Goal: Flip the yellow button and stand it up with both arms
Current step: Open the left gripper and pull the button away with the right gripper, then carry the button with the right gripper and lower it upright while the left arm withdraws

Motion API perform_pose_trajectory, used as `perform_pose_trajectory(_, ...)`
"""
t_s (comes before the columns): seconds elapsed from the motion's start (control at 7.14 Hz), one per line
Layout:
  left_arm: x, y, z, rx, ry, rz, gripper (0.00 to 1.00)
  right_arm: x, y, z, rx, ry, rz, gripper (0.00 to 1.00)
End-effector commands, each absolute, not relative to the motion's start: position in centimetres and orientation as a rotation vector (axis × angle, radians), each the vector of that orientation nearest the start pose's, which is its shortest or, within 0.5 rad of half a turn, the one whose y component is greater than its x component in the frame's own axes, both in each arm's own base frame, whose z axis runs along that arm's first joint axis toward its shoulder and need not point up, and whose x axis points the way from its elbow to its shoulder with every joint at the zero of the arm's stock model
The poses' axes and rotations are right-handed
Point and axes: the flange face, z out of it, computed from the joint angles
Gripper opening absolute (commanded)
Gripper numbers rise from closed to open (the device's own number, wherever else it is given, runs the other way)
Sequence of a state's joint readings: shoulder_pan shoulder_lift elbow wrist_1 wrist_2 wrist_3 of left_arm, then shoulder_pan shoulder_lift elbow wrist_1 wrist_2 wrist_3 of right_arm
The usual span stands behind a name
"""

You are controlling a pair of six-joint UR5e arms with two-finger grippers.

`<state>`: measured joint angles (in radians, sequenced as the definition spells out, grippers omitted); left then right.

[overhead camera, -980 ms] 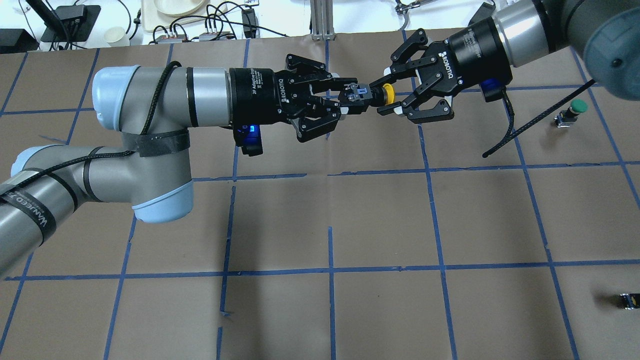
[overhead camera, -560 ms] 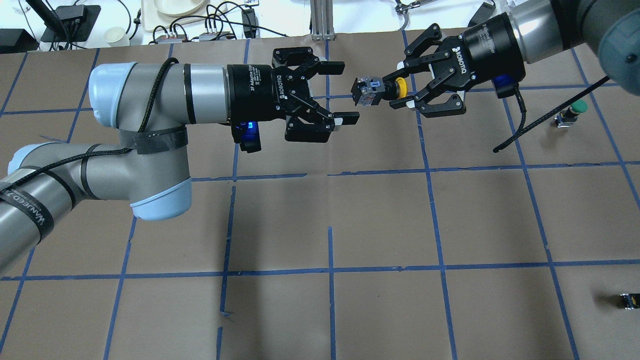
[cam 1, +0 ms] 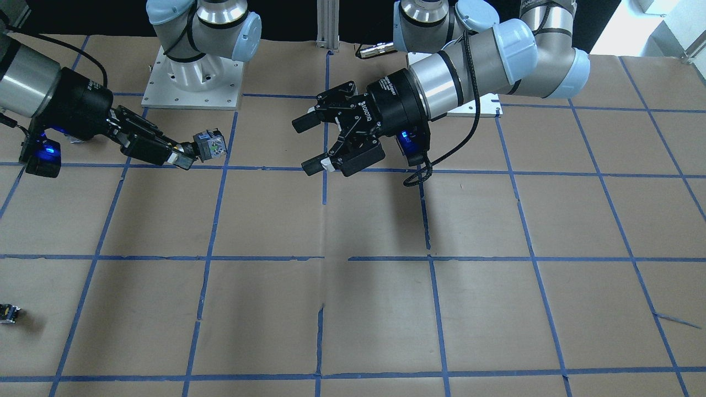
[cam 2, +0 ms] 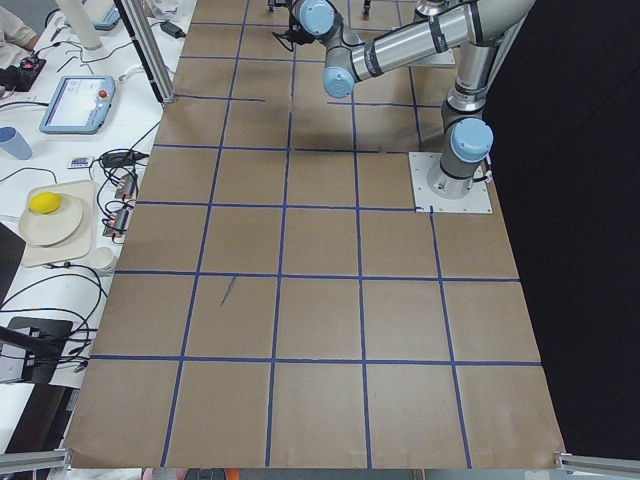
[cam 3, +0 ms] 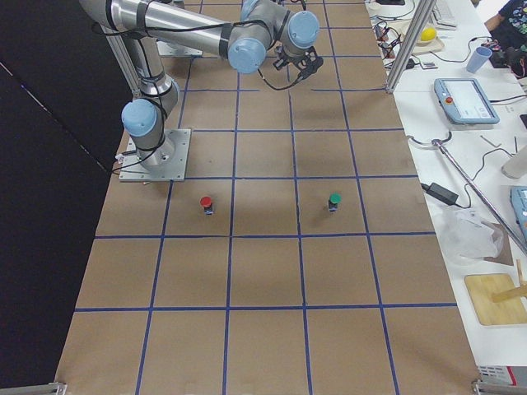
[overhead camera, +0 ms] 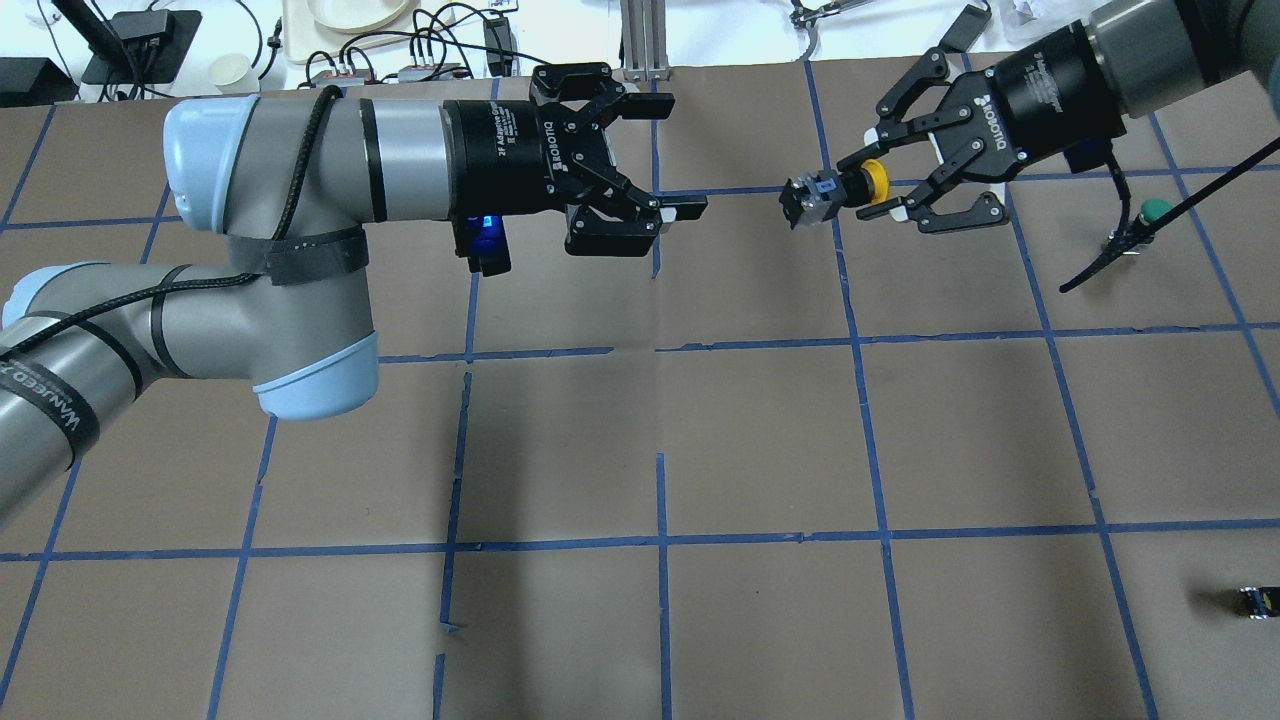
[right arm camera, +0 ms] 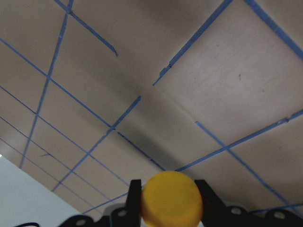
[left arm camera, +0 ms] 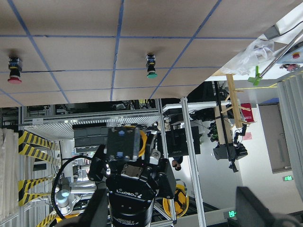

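Note:
The yellow button hangs in the air, lying sideways, its grey-black body pointing at the left arm. My right gripper is shut on its neck by the yellow cap. The body also shows in the front view, at the tip of the right gripper. The right wrist view shows the cap between two fingers. My left gripper is open and empty, a short way to the left of the button; it also shows in the front view. The left wrist view faces the held button.
A green-capped button stands on the table behind the right gripper. It also shows in the right side view, with a red-capped button nearer the robot. A small dark part lies at the near right edge.
My left gripper has let go of the button's body, opened and drawn back to the left. My right gripper has carried the button to the right, widening the gap.

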<state>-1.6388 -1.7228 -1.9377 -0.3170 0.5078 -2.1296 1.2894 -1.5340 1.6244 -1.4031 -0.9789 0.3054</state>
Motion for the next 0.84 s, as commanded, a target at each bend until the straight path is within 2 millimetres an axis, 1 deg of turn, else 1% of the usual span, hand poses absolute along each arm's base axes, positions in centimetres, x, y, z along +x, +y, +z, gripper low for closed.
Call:
perform_pose_trajectory(0.0, -25.5, -50.2, 40.7, 1.359, -1.477, -0.585, 0.94, 3.4, -50.0, 45.9, 0.019, 2.682, 0.098, 0.06)
perform_pose_trajectory(0.14, -25.3, -50.5, 40.0, 1.344, -1.517, -0.525, 0.94, 2.2, -49.5, 45.9, -0.205, 2.754, 0.073, 0.05)
perform_pose_trajectory(0.28, -25.4, -50.8, 39.3, 1.316, -1.567, -0.481, 0.94, -0.4, -49.7, 45.7, -0.309, 2.779, 0.030, 0.06)
perform_pose_trajectory(0.42, -25.8, -50.8, 38.5, 1.307, -1.635, -0.448, 0.94, -3.5, -49.6, 45.2, -0.665, 2.716, -0.063, 0.05)
perform_pose_trajectory(0.56, -26.6, -50.4, 37.8, 1.316, -1.754, -0.382, 0.94, -7.5, -49.1, 44.3, -0.887, 2.655, -0.133, 0.06)
perform_pose_trajectory(0.7, -26.8, -50.1, 38.2, 1.314, -1.916, -0.341, 0.95, -10.5, -48.7, 43.2, -1.063, 2.614, -0.208, 0.06)
